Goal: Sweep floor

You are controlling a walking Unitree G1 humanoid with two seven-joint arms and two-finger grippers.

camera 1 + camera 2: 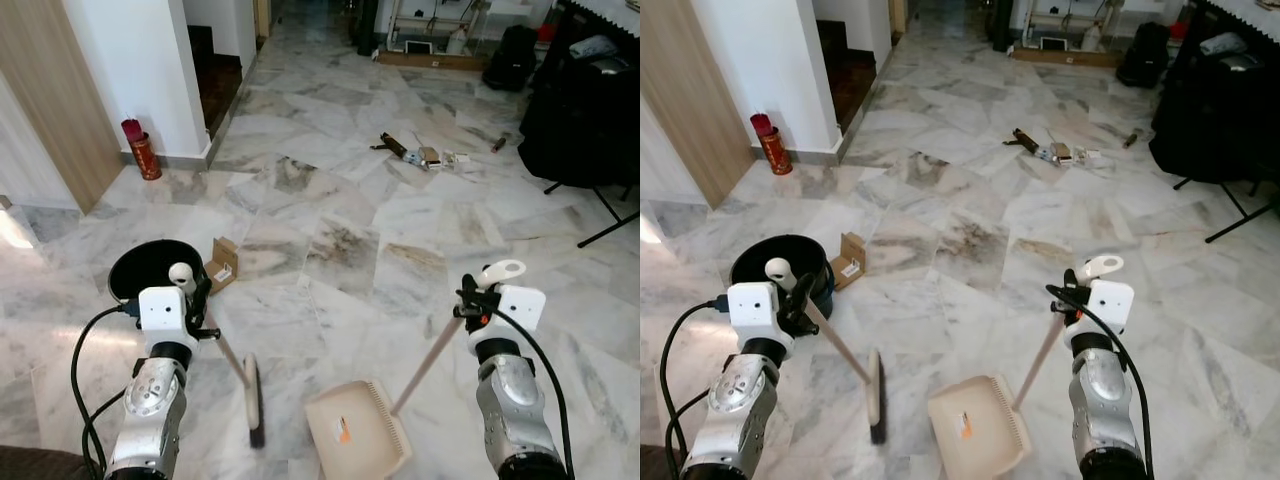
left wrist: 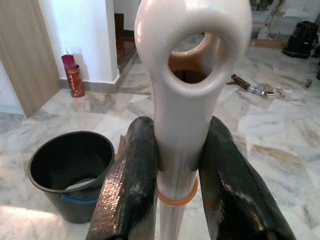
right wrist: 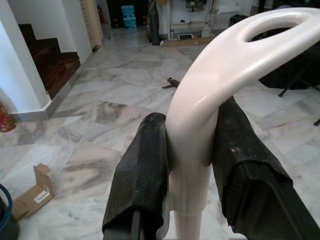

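My left gripper (image 2: 176, 165) is shut on the cream handle of a short broom (image 1: 228, 355), whose dark brush head (image 1: 255, 405) rests on the marble floor in front of me. My right gripper (image 3: 189, 150) is shut on the looped handle of a beige dustpan (image 1: 352, 432), whose pan sits flat on the floor just right of the brush. A small cardboard box (image 1: 223, 262) lies beside a black bucket (image 1: 145, 268) near my left arm. Farther off, scattered litter (image 1: 420, 154) lies on the floor.
A white pillar (image 1: 145, 70) and wooden panel (image 1: 55, 100) stand at the left, with a red canister (image 1: 146, 155) at the pillar's base and stairs behind. Black equipment and a stand's legs (image 1: 595, 215) occupy the right. A shelf unit (image 1: 430, 30) stands at the far end.
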